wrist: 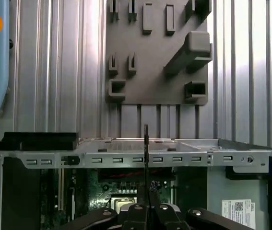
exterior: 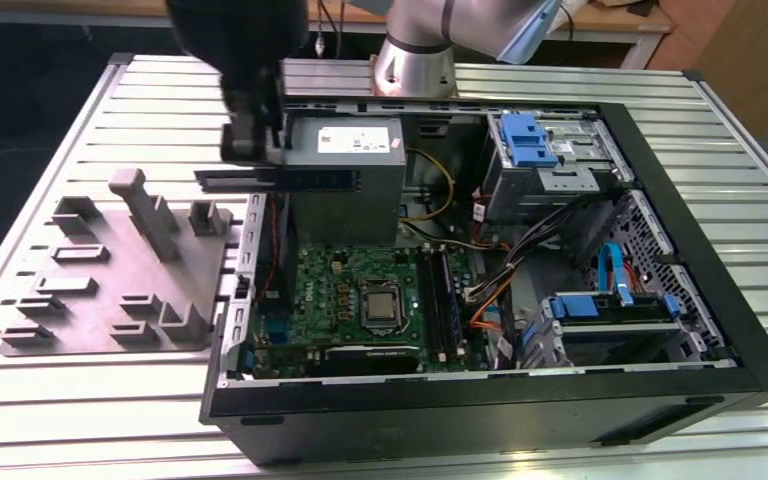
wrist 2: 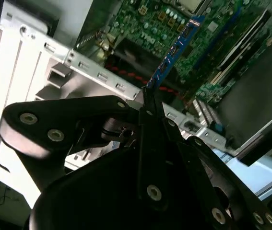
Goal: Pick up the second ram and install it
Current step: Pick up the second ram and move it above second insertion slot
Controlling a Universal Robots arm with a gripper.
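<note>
Gripper (wrist 2: 147, 103) clamped on second ram (wrist 2: 176, 48), stick projecting straight out of the jaws. Exterior view: held upper left, long axis horizontal; motherboard sockets (exterior: 440, 300) lie lower right, running vertically.

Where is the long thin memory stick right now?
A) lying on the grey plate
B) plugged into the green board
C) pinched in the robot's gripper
C: the gripper is shut on the second ram, holding it up over the edge of the open computer case.
</note>
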